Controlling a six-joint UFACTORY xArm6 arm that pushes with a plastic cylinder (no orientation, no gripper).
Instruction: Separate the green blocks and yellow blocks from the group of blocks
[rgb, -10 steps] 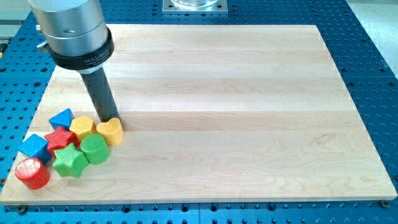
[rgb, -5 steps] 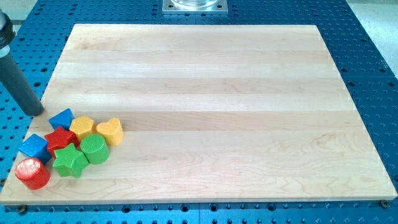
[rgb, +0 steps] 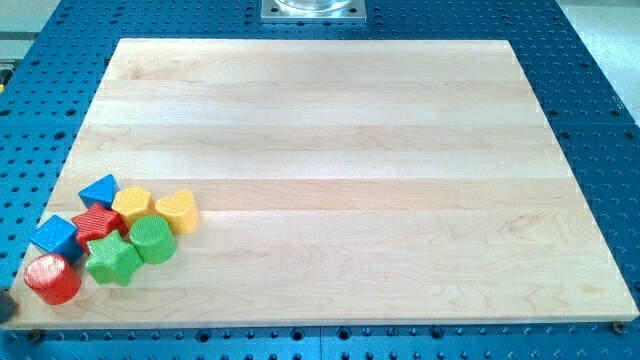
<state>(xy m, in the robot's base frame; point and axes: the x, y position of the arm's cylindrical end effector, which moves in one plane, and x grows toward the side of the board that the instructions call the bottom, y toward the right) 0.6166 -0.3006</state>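
Several blocks sit bunched at the board's bottom left corner. A yellow heart (rgb: 177, 210) is at the group's right end, touching a yellow hexagon-like block (rgb: 132, 205). A green cylinder (rgb: 152, 238) and a green star (rgb: 112, 258) lie just below them. A blue triangular block (rgb: 98, 190), a red star (rgb: 97, 223), a blue cube (rgb: 55, 236) and a red cylinder (rgb: 52, 278) make up the left side. My tip is not clearly in view. Only a dark sliver (rgb: 6, 305) shows at the view's left edge, below the red cylinder.
The wooden board (rgb: 350, 150) lies on a blue perforated table (rgb: 600, 120). A metal mount (rgb: 312, 9) sits at the view's top centre. The group lies close to the board's left and bottom edges.
The rod left the yellow heart, moved to the view's left past the board's edge, and has now almost left the view. The blocks have not moved.
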